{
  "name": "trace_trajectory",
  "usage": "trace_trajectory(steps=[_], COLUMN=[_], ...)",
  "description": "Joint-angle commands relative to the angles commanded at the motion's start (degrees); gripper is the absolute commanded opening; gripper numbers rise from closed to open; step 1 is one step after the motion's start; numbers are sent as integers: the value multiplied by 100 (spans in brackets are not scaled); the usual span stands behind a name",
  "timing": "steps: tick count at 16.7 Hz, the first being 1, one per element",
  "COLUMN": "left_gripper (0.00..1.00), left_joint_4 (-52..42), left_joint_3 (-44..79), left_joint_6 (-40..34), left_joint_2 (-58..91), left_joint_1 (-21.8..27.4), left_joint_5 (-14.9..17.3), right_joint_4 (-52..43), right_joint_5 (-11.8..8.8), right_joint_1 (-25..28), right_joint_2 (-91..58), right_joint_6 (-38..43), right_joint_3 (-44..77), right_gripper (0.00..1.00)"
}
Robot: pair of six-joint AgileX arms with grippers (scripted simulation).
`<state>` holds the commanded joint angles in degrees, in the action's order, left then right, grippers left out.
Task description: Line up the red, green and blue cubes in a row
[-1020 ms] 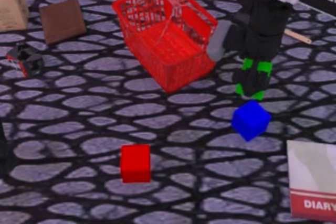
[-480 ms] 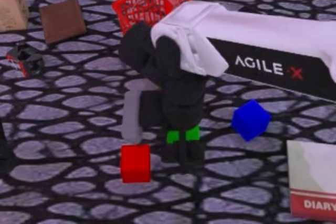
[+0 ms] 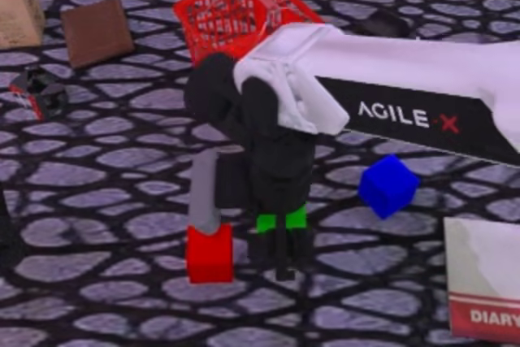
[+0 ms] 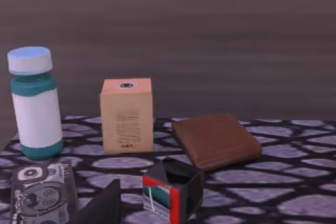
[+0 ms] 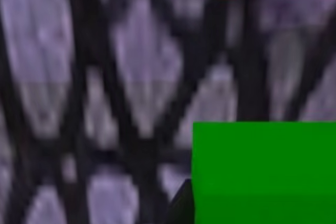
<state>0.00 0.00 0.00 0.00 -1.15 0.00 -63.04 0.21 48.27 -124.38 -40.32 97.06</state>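
Beside red cube: right gripper fingers clamp bright green cube, mostly hidden.

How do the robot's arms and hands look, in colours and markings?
The right arm has a white shell with a black side panel that reads AGILEX in white, the X in red. Its wrist is black, and the right hand is black too. The left arm is hardly in view.
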Motion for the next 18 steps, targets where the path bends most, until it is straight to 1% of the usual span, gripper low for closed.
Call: trace_trajectory(steps=[4,9,18], left_gripper=[100,100,100], left_joint_4=[0,0,0], left_joint_3=[0,0,0], left_joint_6=[0,0,0], left_joint_2=[0,0,0], left_joint_1=[0,0,0], left_joint_5=[0,0,0], right_joint_4=[842,981,981], right_joint_5=[3,8,8], right_joint_1=[20,30,30], right_joint_2=[-231,-287,-287], right_joint_6=[-12,-20,-20], right_joint_3=[-562,-671,-671], right_gripper=[0,0,68])
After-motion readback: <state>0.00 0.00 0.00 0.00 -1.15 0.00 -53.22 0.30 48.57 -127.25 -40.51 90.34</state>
